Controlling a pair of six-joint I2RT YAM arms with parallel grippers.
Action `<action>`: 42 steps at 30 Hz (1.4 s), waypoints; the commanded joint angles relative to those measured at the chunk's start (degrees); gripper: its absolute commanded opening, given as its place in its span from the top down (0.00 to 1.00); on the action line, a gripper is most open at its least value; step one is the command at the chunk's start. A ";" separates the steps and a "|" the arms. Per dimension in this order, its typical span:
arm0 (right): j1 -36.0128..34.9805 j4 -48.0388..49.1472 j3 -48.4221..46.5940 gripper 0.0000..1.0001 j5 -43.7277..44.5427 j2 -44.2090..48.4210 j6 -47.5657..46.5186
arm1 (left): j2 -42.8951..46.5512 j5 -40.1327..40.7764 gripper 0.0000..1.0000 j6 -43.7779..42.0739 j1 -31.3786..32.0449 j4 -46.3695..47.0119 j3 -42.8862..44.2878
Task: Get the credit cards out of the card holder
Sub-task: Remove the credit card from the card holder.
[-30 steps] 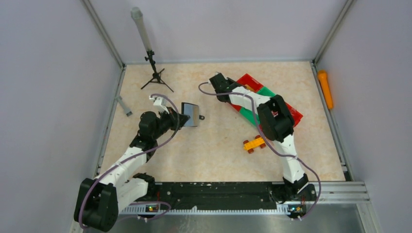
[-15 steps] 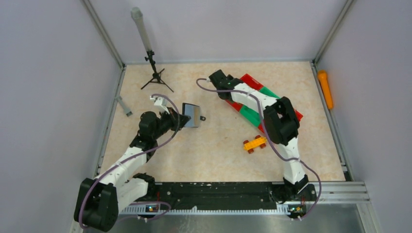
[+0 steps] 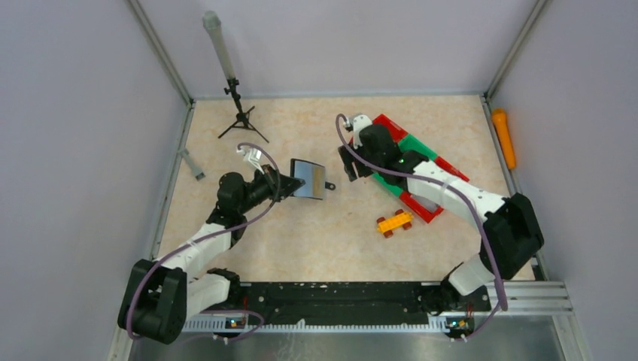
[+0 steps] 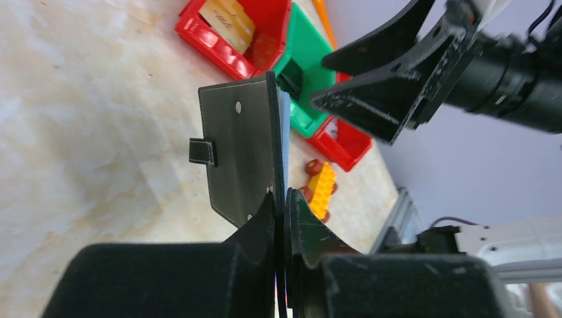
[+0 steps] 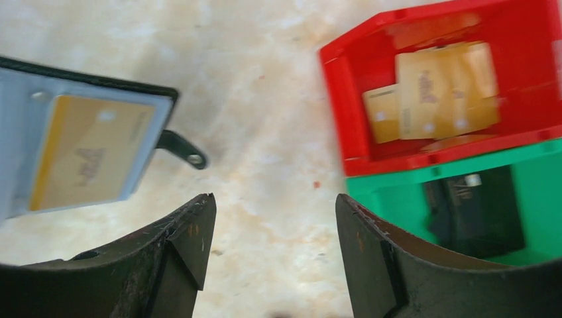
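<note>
Card holder (image 3: 307,179) open, yellow card (image 5: 89,159) inside; left gripper (image 4: 283,205) clamps it; right gripper (image 5: 273,205) apart.

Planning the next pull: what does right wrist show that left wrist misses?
Right wrist only: a yellow card in the grey inner face of the small black card holder. Left wrist only: the holder's black back, the left hand shut on its edge, the yellow toy brick car. Both: the holder, the open right hand, the red plastic bin with tan cards, the green bin.
</note>
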State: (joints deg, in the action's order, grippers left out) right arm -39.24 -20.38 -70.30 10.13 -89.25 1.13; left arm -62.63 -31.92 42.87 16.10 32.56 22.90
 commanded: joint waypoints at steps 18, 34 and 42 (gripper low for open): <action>13.32 43.81 28.88 0.12 -46.21 19.69 35.21 | 3.00 -7.55 1.00 33.21 0.07 25.31 -1.33; 13.38 68.62 41.42 0.12 -45.14 20.07 54.73 | -2.50 -6.77 1.00 44.09 0.72 41.82 0.86; 11.40 78.80 41.71 0.11 -45.34 17.20 61.92 | -8.97 -5.38 1.00 49.28 2.51 51.65 2.69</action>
State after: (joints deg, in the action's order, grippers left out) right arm -26.30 48.36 -28.14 -34.26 -70.61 57.98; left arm -69.49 -37.78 88.25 17.63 72.71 22.87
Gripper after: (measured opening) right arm 0.886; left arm 0.056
